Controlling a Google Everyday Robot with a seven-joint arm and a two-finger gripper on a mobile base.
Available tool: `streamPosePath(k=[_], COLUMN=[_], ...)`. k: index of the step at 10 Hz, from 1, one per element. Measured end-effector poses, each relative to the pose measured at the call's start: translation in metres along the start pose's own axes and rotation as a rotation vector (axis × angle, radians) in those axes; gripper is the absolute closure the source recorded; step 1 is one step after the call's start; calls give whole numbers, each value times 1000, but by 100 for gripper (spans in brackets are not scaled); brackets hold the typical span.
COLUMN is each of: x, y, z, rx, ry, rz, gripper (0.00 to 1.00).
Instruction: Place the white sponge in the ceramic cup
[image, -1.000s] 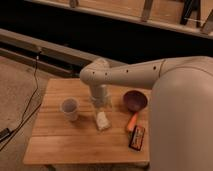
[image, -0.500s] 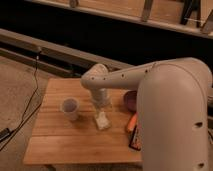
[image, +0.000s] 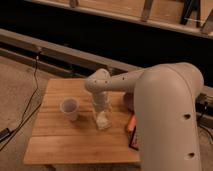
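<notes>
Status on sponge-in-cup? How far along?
Done: approach only. The pincer is down at the white sponge, open around it. In hand: the grasp; the sponge lies on the table, apart from the ceramic cup. Left: close, lift, carry over the cup, release.

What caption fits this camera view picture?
The gripper sits over the white sponge, with the ceramic cup nearby on the wooden table.
</notes>
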Motion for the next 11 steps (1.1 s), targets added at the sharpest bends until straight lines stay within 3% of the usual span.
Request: streamPosePath(k=[5, 11], x=[-10, -17], y=[4, 9], z=[11, 21], rx=[-37, -49], ry=[-2, 6], rz=[-14, -38], gripper=[35, 35])
